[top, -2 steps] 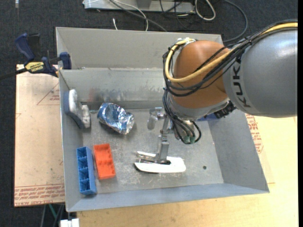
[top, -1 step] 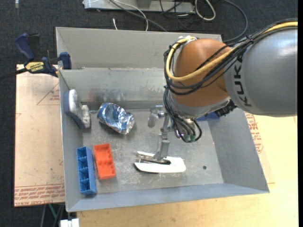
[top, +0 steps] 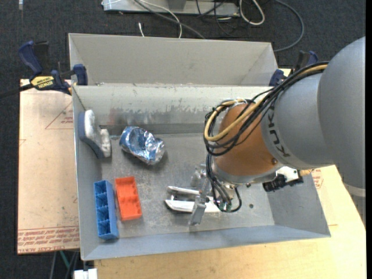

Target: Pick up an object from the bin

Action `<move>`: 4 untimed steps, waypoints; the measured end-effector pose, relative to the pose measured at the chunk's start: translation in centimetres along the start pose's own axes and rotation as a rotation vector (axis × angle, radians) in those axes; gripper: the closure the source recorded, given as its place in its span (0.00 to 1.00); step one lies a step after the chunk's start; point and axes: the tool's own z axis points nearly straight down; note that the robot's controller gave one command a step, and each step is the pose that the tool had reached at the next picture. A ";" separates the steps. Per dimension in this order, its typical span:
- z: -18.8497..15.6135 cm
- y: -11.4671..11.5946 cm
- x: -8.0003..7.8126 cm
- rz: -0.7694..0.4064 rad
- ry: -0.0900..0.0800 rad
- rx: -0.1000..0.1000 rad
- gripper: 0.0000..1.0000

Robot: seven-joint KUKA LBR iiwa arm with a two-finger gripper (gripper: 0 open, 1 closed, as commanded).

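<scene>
Grey metal bin (top: 174,106), near its front wall | jaws low over floor, spread cannot be told | pale flat plastic piece (top: 177,204) just beside them | orange plastic brick (top: 128,199) further left | step: likely grasp approach | next: straddle piece, close.

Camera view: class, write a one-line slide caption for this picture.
Gripper down by a white piece in a grey bin, with orange brick, blue brick and crumpled foil nearby.

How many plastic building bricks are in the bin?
2: long blue studded plastic brick in the lower-left corner, shorter orange plastic brick beside it; arm may hide others.
</scene>
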 end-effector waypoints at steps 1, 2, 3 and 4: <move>-7.6 -0.2 -1.7 -0.226 -0.015 -0.004 0.00; -1.3 0.9 3.1 0.061 0.013 0.003 0.00; 1.6 -1.1 0.2 -0.083 -0.011 -0.004 0.00; 1.5 1.0 2.7 0.030 0.006 0.001 1.00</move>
